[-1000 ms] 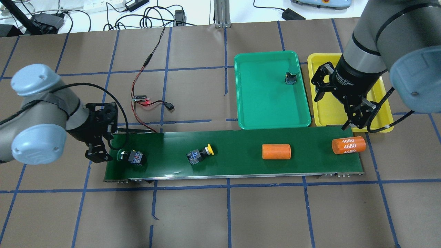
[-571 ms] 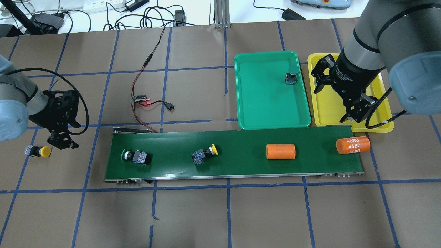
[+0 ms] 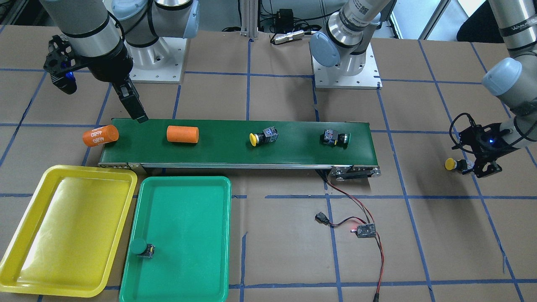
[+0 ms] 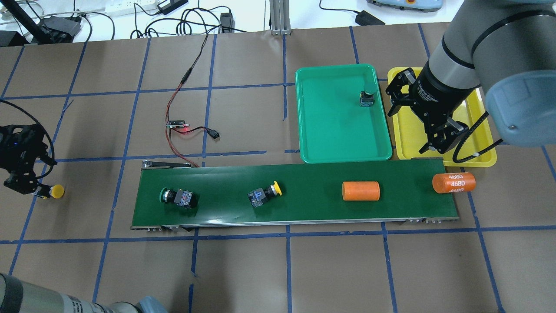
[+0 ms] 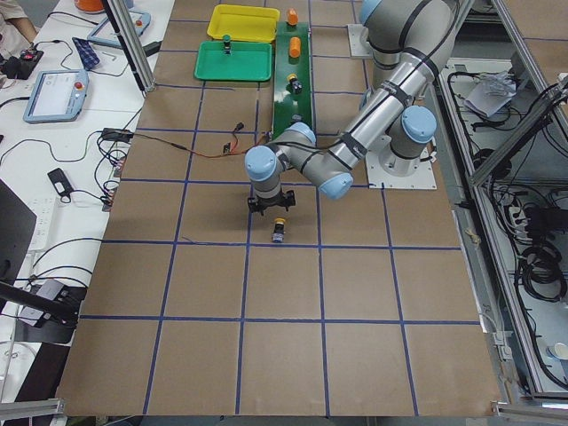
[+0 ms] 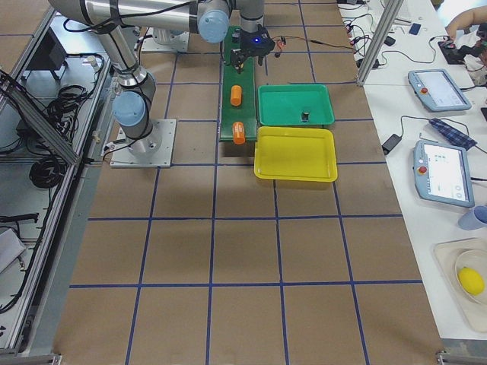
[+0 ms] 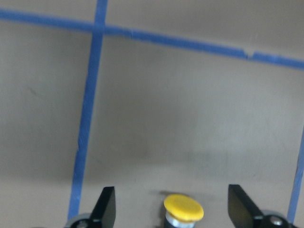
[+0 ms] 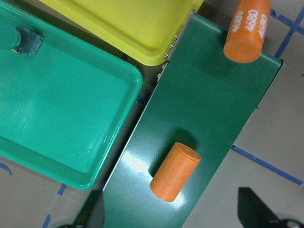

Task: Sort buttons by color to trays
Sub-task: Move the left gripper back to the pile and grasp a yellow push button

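We've got the left gripper spread wide around a yellow button lying on the brown table off the conveyor belt's left end, with the pads not touching it. The right gripper is released too, raised near the belt's right end by the yellow tray. One green button sits in the green tray, while a second green button and a second yellow button lie on the belt.
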### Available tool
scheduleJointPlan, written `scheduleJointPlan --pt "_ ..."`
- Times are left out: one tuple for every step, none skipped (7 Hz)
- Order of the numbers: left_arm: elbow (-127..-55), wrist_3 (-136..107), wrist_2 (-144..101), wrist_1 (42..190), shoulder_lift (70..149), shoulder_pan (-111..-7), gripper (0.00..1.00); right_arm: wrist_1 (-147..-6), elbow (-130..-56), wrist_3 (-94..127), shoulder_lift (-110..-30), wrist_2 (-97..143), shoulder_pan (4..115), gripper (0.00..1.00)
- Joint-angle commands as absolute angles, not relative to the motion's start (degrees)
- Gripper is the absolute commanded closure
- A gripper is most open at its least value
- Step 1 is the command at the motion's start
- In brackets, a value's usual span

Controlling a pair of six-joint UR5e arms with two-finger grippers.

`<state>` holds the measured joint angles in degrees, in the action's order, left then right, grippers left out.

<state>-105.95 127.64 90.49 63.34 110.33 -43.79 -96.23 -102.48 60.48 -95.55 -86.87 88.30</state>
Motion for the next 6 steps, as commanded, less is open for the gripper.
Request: scheduleJointPlan --pt "-106.08 131.48 90.09 62.58 112.58 -40.61 0.14 -96.94 -102.66 63.44 -96.15 -86.57 88.42 0.00" --pt "-106.00 131.48 89.91 62.32 113.46 -40.87 0.15 -98.77 -102.92 67.55 -95.63 -86.49 88.68 0.00" --pt "-106.00 131.48 89.83 61.79 114.25 -40.96 0.15 -98.88 -104.14 69.76 -95.71 -86.48 88.86 0.00" --pt "-106.00 131.48 89.82 61.27 115.13 -41.04 0.18 -99.22 -106.59 70.05 -95.89 -86.48 89.55 0.00" --pt "-105.82 132.88 89.74 61.09 115.14 -41.22 0.48 -103.06 -108.44 72.75 -95.89 -86.66 91.13 0.00" --pt "-105.99 135.07 89.21 61.08 114.88 -41.39 0.84 -104.84 -109.68 76.17 -95.71 -86.92 93.06 0.00"
